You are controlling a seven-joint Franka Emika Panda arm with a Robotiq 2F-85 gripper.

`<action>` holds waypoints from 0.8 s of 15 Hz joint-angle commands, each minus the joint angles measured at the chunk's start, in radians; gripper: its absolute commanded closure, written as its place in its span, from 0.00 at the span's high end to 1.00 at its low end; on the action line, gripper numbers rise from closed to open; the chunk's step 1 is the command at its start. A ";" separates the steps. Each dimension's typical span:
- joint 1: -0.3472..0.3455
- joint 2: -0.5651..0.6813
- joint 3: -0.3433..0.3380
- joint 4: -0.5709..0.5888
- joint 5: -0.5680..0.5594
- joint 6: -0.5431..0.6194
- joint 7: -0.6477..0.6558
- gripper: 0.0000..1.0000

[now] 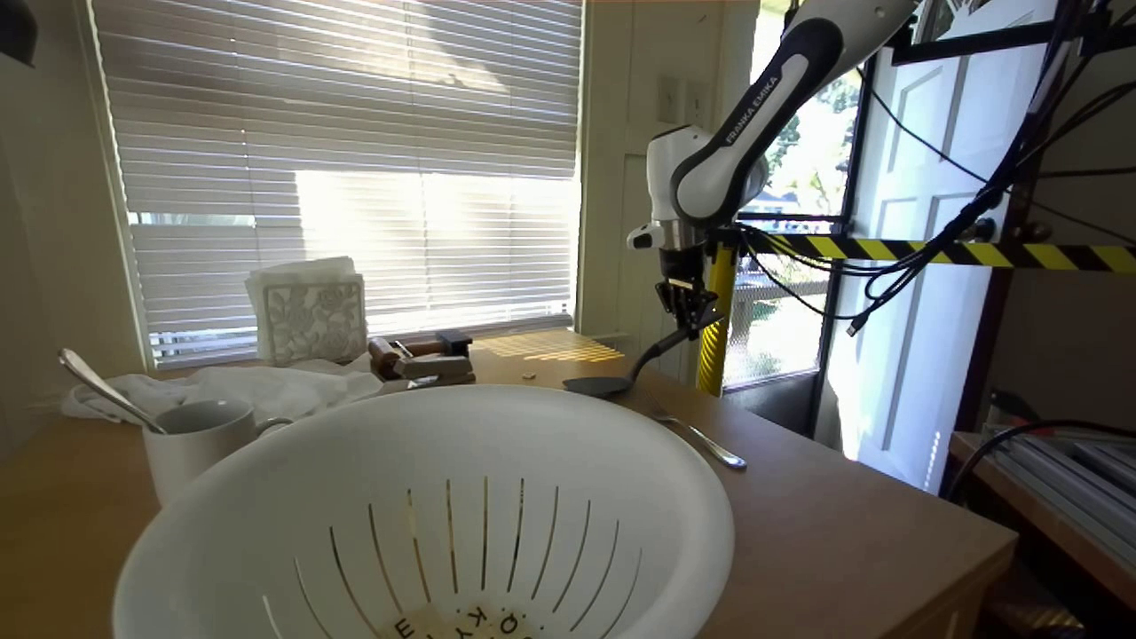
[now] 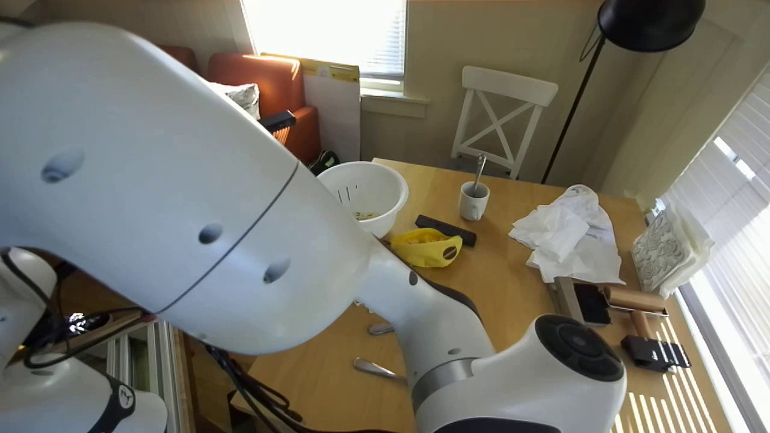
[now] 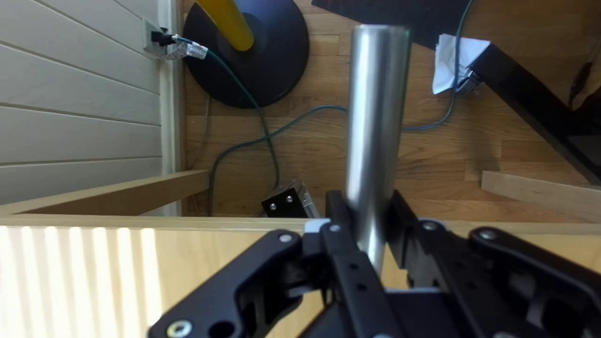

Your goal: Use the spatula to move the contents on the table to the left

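Since the gripper (image 3: 368, 210) held the spatula (image 1: 599, 385) fast, pickup seemed complete; location, in an exterior view: far right corner of counter (image 1: 843, 524), contact unclear; next move likely required lowering, then pushing left.

Free room for you: in an exterior view, a bare strip of table (image 2: 499, 270) between the yellow pouch (image 2: 427, 249) and the crumpled white cloth (image 2: 571, 237) (your arm (image 2: 325, 258) blocks the view of some of the tabletop). Obstacles: deep white colander (image 1: 426, 448), black bar (image 2: 448, 231) beside the pouch, mug (image 2: 469, 202) with a silvery handle (image 1: 105, 387) sticking up at a slant, two silver utensils (image 2: 376, 368) lying flat. Past the table edge, your wrist view shows a yellow post (image 3: 230, 23).
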 commanded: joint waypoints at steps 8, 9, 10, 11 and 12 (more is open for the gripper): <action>0.146 0.105 -0.170 0.107 -0.228 0.369 0.417 0.06; 0.170 0.142 -0.199 0.135 -0.266 0.398 0.477 0.06; 0.195 0.174 -0.229 0.161 -0.305 0.407 0.528 0.06; 0.212 0.204 -0.244 0.185 -0.330 0.413 0.565 0.06; 0.232 0.232 -0.263 0.207 -0.360 0.414 0.604 0.06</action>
